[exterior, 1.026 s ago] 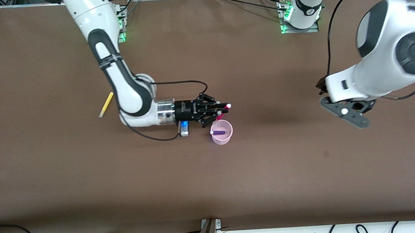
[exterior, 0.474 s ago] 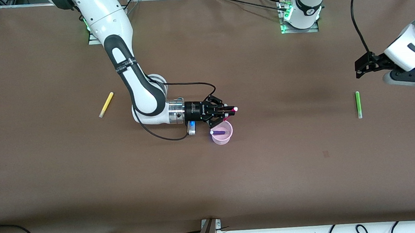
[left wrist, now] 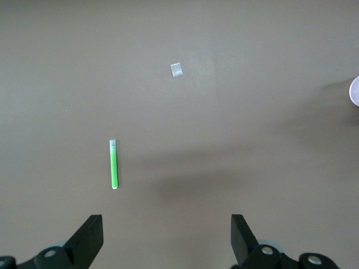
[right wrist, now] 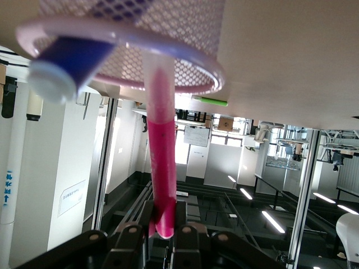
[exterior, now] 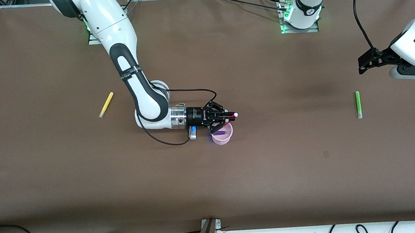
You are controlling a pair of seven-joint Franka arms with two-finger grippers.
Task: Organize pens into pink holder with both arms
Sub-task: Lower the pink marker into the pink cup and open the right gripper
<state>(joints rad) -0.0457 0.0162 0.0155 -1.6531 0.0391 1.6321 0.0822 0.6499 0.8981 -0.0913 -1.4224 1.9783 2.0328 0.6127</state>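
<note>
My right gripper [exterior: 226, 117] is shut on the magenta-pink pen [exterior: 231, 115] and holds it upright over the pink holder's [exterior: 227, 139] rim. The right wrist view shows that pen [right wrist: 160, 168] in my right gripper [right wrist: 166, 224], with its pale end at the holder's rim [right wrist: 185, 61]. The dark purple pen [exterior: 219, 133] lies in the holder and also shows in the right wrist view [right wrist: 67, 61]. The yellow pen [exterior: 106, 104] lies toward the right arm's end. The green pen [exterior: 358, 104] lies toward the left arm's end. My left gripper [exterior: 364, 63] hangs open and empty above the table near it, as the left wrist view [left wrist: 166, 238] shows, apart from the green pen [left wrist: 114, 164].
A small pale patch [exterior: 326, 154] marks the brown table [exterior: 212, 189], nearer the front camera than the green pen; it also shows in the left wrist view [left wrist: 176, 70]. Cables run along the table's near edge. The arm bases stand at the back edge.
My right gripper has moved with the magenta-pink pen closer over the holder. My left arm has swung away toward its end of the table, uncovering the green pen.
</note>
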